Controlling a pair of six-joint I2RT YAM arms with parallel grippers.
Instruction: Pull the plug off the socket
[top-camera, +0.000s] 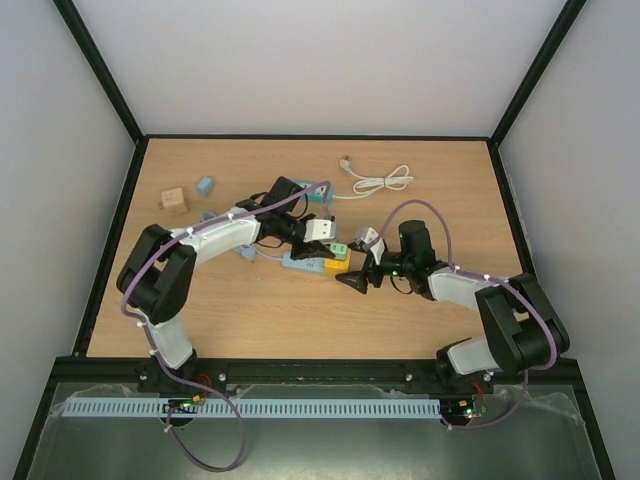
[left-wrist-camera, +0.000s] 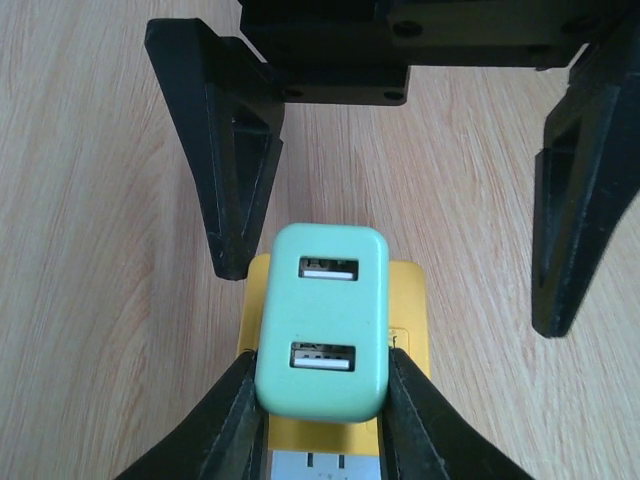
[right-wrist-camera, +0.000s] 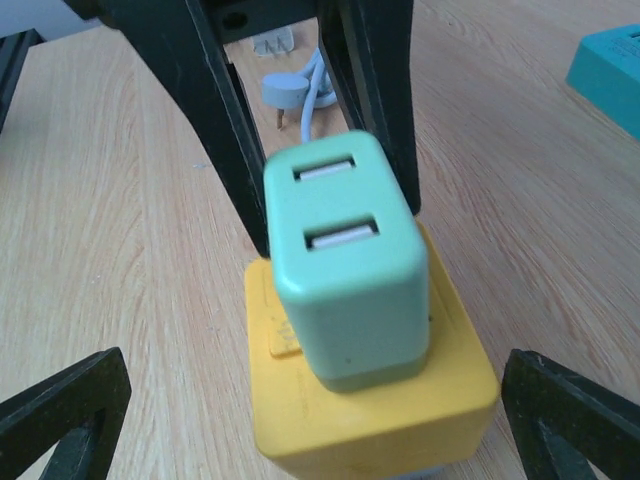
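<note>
Clamping the green plug (left-wrist-camera: 322, 320) on its 2 side faces, my left gripper (left-wrist-camera: 320, 370) holds it at the bottom centre of the left wrist view. It stands upright in the yellow socket (right-wrist-camera: 380, 420), mid-frame in the right wrist view. My right gripper (right-wrist-camera: 315, 375) is spread wide at the lower corners there, clear of the socket on both sides. I'd close it on the yellow block to pin it, then draw the plug straight out without rocking; otherwise the socket would likely lift too.
</note>
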